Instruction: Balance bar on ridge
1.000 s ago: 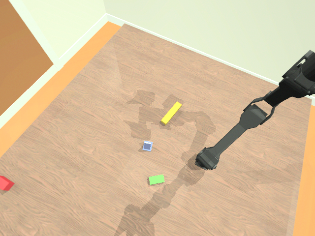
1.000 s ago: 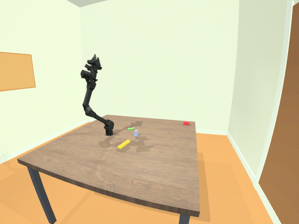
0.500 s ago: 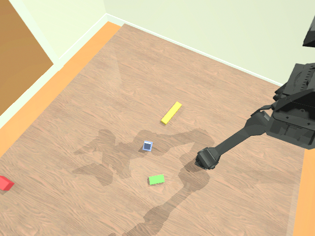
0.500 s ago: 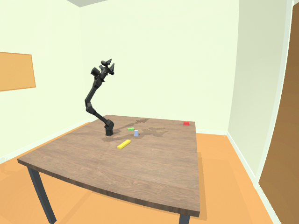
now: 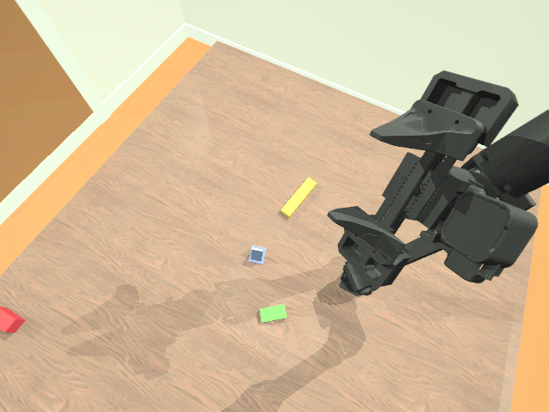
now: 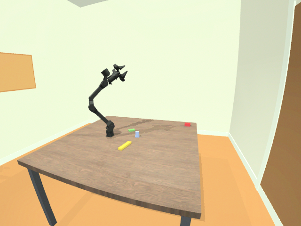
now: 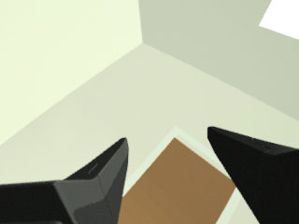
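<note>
A yellow bar (image 5: 298, 196) (image 6: 124, 145) lies flat on the wooden table (image 5: 154, 186) (image 6: 150, 167). A small pale-blue ridge block (image 5: 257, 255) (image 6: 137, 134) stands apart from it, nearer the arm's base. My gripper (image 5: 354, 172) (image 6: 122, 69) (image 7: 167, 137) is open and empty, raised high above the table and pointing up and outward toward the room's wall. The wrist view shows only the two dark fingers, the walls and a brown door.
A green block (image 5: 272, 313) (image 6: 131, 130) lies near the arm's base (image 5: 357, 283) (image 6: 109, 132). A red block (image 5: 9, 320) (image 6: 187, 124) sits at a far table corner.
</note>
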Available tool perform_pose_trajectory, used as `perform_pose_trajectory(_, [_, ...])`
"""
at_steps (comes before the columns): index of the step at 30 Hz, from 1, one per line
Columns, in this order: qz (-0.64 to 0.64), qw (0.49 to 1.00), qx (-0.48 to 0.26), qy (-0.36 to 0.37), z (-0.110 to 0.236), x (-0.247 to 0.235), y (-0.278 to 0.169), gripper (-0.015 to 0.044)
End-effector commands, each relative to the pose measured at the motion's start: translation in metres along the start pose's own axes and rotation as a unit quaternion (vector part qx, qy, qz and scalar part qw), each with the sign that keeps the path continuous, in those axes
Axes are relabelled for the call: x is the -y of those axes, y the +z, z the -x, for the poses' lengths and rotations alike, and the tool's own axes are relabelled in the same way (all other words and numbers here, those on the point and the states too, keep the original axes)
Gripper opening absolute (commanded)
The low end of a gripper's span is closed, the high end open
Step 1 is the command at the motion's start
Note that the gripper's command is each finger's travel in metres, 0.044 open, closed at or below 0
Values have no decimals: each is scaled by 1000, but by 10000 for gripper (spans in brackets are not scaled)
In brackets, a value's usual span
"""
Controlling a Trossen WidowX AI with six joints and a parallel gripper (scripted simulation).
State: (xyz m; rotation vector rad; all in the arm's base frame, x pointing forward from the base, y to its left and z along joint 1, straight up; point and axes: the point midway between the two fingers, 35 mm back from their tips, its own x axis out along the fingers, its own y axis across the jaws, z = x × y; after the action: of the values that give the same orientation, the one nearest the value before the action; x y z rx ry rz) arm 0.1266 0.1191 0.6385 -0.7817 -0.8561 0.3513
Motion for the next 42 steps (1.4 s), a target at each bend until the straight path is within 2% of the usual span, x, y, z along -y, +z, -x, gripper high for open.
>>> perform_pose_trajectory(1, [25, 999, -39, 28, -11, -22, -23, 315])
perform_pose_trajectory(14, [74, 980, -159, 98, -27, -72, -102, 315])
perform_pose_trajectory(23, [114, 946, -256, 164, -23, -104, -173, 315])
perform_pose_trajectory(32, [123, 908, -341, 209, -5, -121, -234, 315])
perform_pose_trajectory(42, [142, 836, -442, 292, 40, -143, -310, 315])
